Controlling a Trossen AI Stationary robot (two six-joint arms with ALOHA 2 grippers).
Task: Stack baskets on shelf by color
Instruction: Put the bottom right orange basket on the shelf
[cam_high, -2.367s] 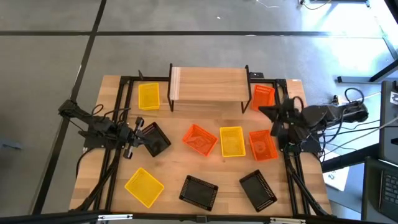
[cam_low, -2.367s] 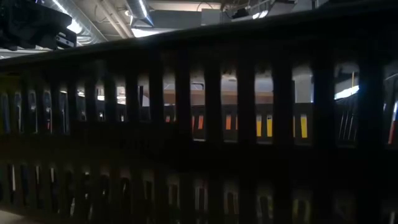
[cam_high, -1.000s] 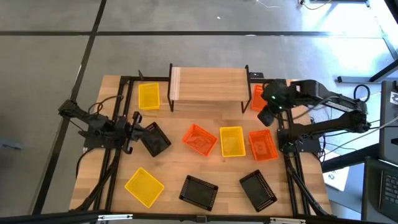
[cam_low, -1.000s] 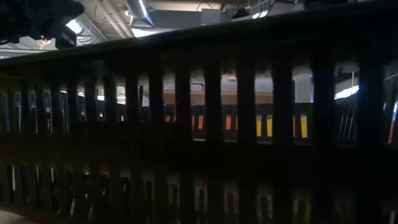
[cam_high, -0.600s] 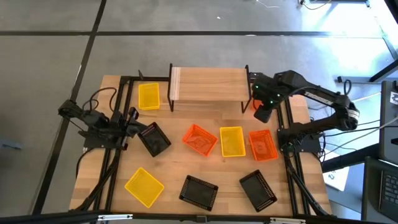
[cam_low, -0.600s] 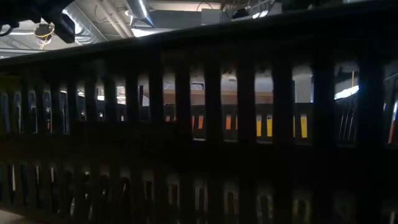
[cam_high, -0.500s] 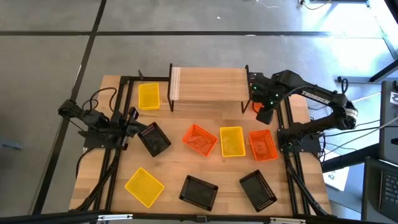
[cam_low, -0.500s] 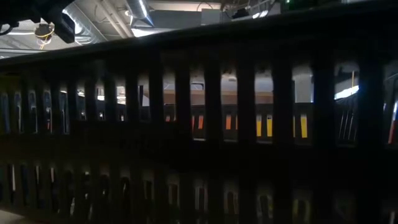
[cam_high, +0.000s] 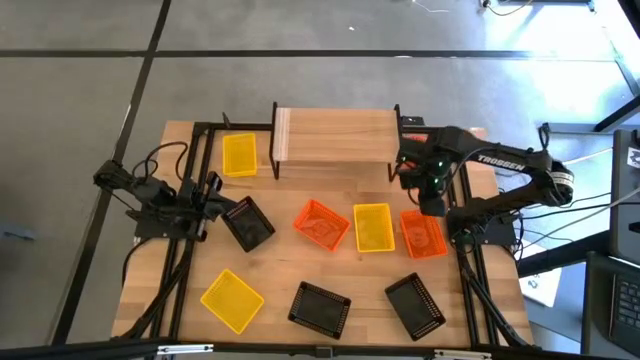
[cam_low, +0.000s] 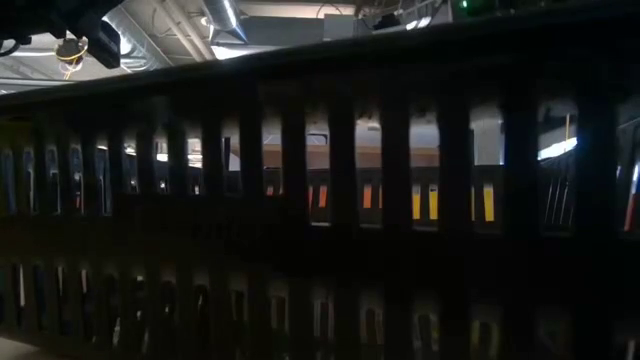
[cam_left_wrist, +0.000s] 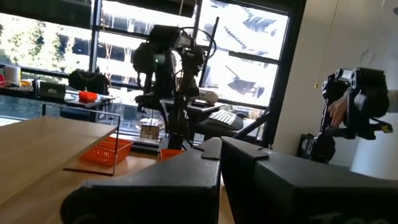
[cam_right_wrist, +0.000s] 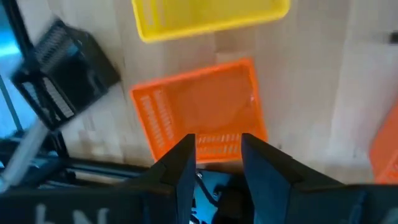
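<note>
Light matt wood shelf (cam_high: 333, 135), perforated plastic baskets (cam_high: 320, 223), wood-grain tabletop (cam_high: 300, 270).

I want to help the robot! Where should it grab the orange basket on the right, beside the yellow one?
Pinch its short wall at the rim, coming straight down. The orange basket sits upright and open on the table, so one finger can go inside and one outside. The right gripper hovers open above that wall.
</note>
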